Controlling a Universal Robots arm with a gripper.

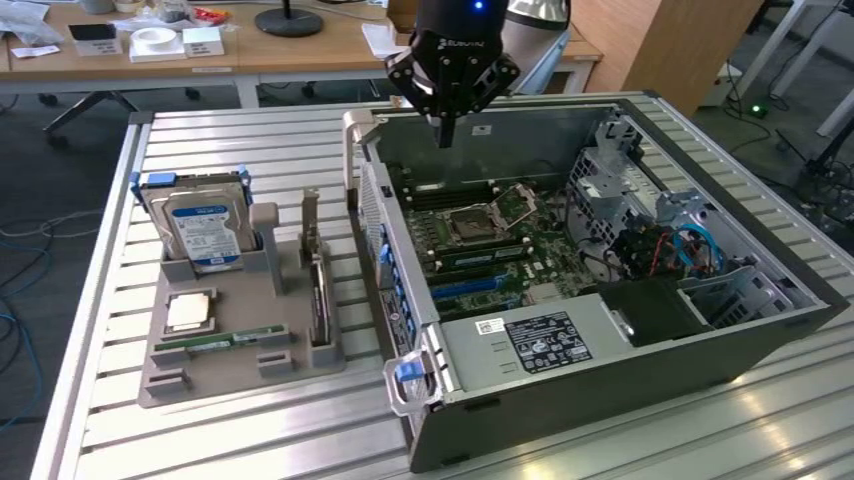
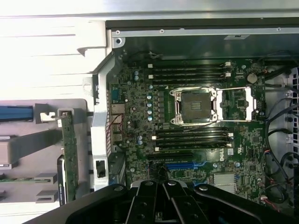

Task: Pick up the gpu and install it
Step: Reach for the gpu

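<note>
The gpu is a thin dark card standing on edge in a grey holder, at the exterior view's left of the open computer case. In the wrist view the gpu shows edge-on beside the case wall. My gripper hangs above the far end of the case, well apart from the gpu, shut with nothing between its fingers. In the wrist view the gripper sits over the motherboard, close to a blue slot.
The holder also carries a silver hard drive, a processor chip and a green memory stick. An open processor socket and cables lie inside the case. Desks stand behind the slatted table.
</note>
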